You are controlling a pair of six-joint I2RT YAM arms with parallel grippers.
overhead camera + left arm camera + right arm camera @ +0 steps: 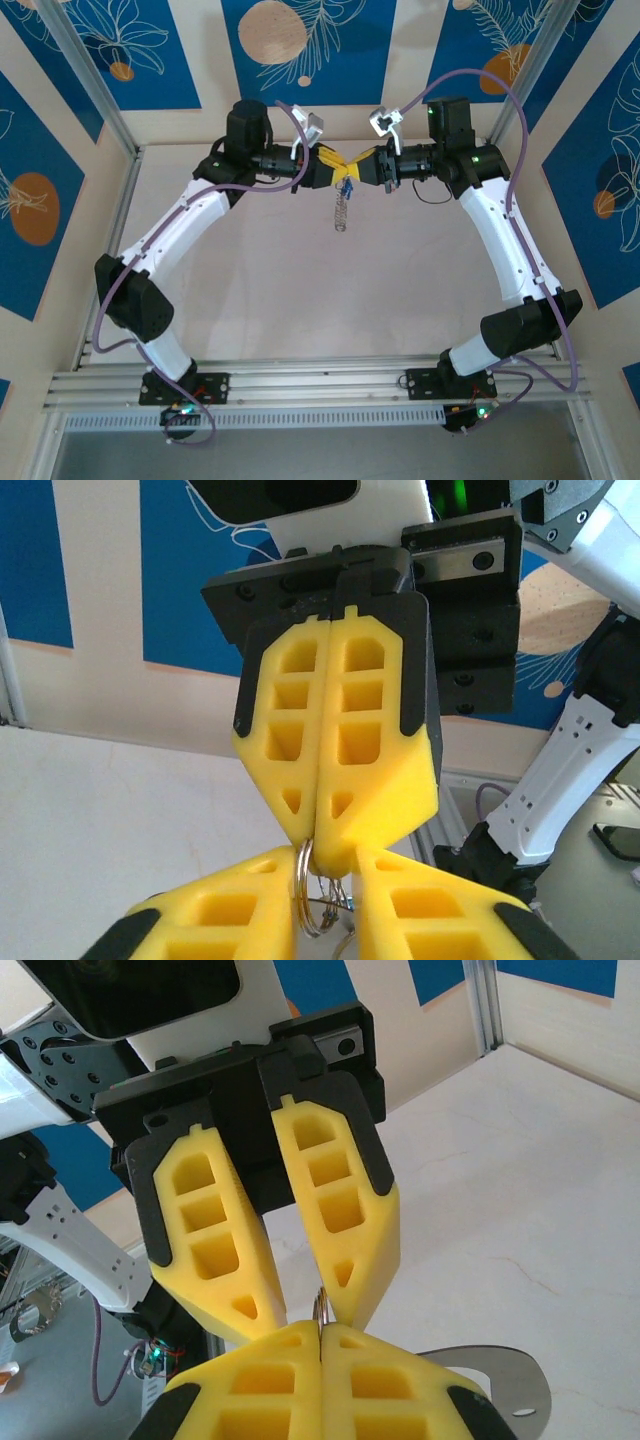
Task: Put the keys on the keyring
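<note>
Yellow cut-out fingers of two grippers meet tip to tip above the middle of the pale table (300, 300). Both white-and-black arms rise from their bases at the near edge, bow outward at the elbows and turn their wrists inward. The left gripper (338, 168) and the right gripper (358, 166) therefore point straight at each other, above the surface.

The right gripper is clenched. Its two fingers (405, 780) press flat together along their length. The silvery split ring of the grey-tagged keyring (300, 880) sticks out from between their tips, pinched there. The left gripper's two fingers (378, 1240) slant toward each other and straddle that same ring and the right fingertips. A narrow gap shows between them, and whether they press on the ring cannot be told.

Seen from above, the keyring hangs straight down beneath the meeting point. The tiny blue-headed key (349, 187) sits just under the fingertips, beside the top of the hanging part. Whether it is threaded on cannot be told. In the right wrist view the flat grey tag (505, 1382) juts out beside the right gripper's own fingers.

Counted: two arms, two grippers, four yellow fingers, one keyring, one key.
</note>
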